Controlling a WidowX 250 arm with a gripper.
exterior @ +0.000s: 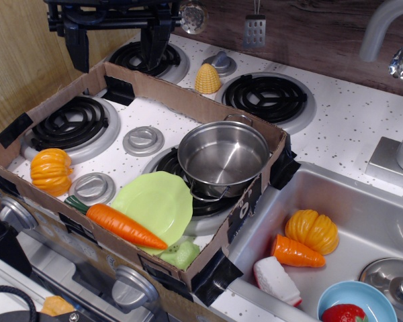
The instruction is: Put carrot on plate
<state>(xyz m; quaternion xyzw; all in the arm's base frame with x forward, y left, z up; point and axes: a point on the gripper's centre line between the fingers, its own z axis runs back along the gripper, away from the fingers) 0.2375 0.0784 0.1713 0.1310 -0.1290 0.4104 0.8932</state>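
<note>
The long orange carrot [121, 225] with a dark green stem lies at the front of the cardboard box, its tapered end resting on the near edge of the lime-green plate [156, 203], its stem end off the plate to the left. My black gripper [115, 41] is high at the top left, over the back-left burner, far from the carrot. Its two fingers hang wide apart and hold nothing.
A steel pot [223, 157] stands right behind the plate. A small orange pumpkin [51, 171] sits at the box's left. A green piece [180, 253] lies in the front corner. The cardboard box wall [195, 104] rings the stove. Corn [207, 78] stands behind; the sink [363, 201] holds toys.
</note>
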